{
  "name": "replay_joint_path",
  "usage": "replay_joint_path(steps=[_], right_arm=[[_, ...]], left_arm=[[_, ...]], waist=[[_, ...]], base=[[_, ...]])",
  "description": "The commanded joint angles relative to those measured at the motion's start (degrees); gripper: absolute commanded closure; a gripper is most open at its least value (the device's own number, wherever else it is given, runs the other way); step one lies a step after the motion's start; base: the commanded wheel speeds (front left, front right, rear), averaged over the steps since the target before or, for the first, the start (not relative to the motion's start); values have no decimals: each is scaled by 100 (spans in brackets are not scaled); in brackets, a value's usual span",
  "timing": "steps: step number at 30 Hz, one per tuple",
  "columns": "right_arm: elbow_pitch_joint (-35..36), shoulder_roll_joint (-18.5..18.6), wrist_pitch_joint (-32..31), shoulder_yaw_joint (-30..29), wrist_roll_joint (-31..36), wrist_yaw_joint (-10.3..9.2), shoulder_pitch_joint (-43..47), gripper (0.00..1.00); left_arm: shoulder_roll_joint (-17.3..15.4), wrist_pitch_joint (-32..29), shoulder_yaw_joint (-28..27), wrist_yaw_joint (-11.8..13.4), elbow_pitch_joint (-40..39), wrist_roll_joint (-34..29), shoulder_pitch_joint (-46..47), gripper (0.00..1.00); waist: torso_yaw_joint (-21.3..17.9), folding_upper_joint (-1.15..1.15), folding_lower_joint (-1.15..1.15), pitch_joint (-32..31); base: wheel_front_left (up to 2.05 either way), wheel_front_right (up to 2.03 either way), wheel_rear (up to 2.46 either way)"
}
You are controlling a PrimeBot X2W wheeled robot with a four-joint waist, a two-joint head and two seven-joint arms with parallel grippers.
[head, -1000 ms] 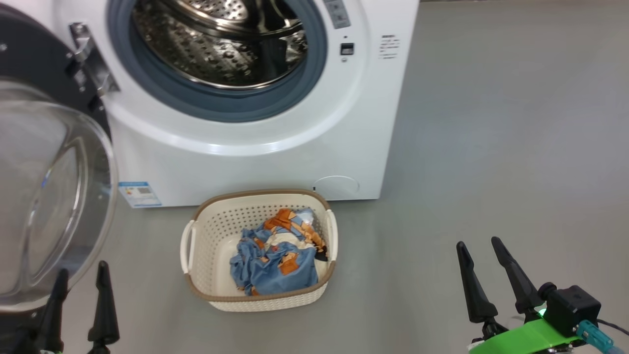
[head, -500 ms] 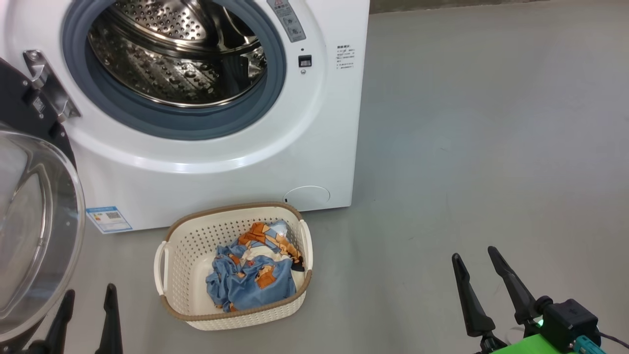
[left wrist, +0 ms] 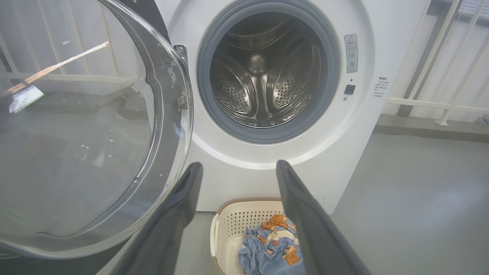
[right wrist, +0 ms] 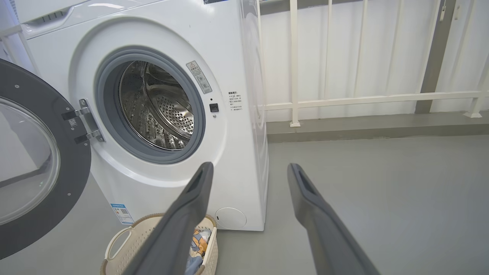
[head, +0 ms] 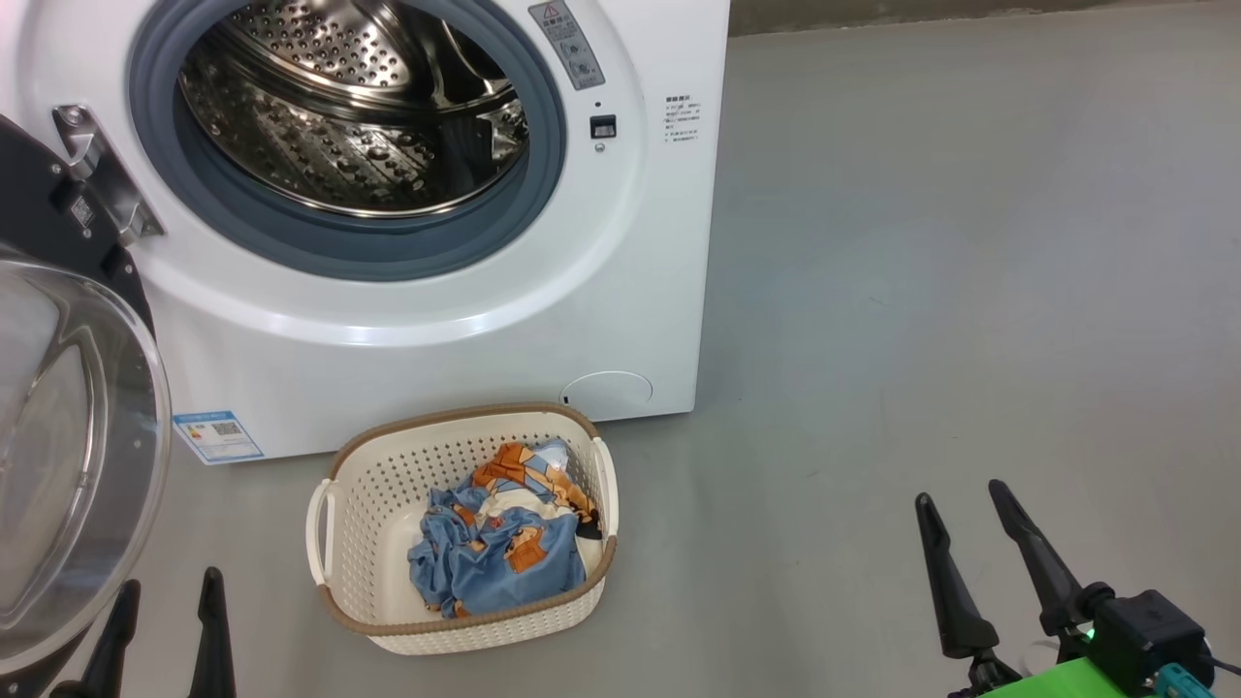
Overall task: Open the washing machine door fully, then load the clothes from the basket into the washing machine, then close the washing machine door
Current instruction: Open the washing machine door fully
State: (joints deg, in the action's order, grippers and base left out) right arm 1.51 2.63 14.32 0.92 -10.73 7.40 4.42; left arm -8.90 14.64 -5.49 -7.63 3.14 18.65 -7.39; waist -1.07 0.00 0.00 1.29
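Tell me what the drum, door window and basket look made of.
Drum: polished metal, likely stainless steel; mirror-like reflections, punched holes.
Door window: clear and glossy, glass or clear plastic; see-through with glints.
Basket: matte cream moulded plastic with regular holes; the brown rim has a woven look, probably plastic too.

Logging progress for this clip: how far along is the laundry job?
Done: the washing machine door stands wide open, the drum empty. In hand: nothing; left gripper and right gripper are open, holding nothing. Left: the clothes lie in the basket; loading and closing remain.
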Motion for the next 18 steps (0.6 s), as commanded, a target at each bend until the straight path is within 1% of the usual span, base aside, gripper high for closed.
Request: replay_joint_path(steps=[1, 18], right_arm=[[170, 25, 68, 61, 25, 9, -98, 0], [78, 25, 68, -75, 214, 9, -162, 0]], left_arm=[[-94, 36, -180, 14, -170, -48, 79, 0], [-160, 36, -41, 14, -157, -34, 124, 0]], waist=[[3, 0, 0, 11], [50, 0, 0, 56]], base=[[0, 0, 0], [0, 0, 0]])
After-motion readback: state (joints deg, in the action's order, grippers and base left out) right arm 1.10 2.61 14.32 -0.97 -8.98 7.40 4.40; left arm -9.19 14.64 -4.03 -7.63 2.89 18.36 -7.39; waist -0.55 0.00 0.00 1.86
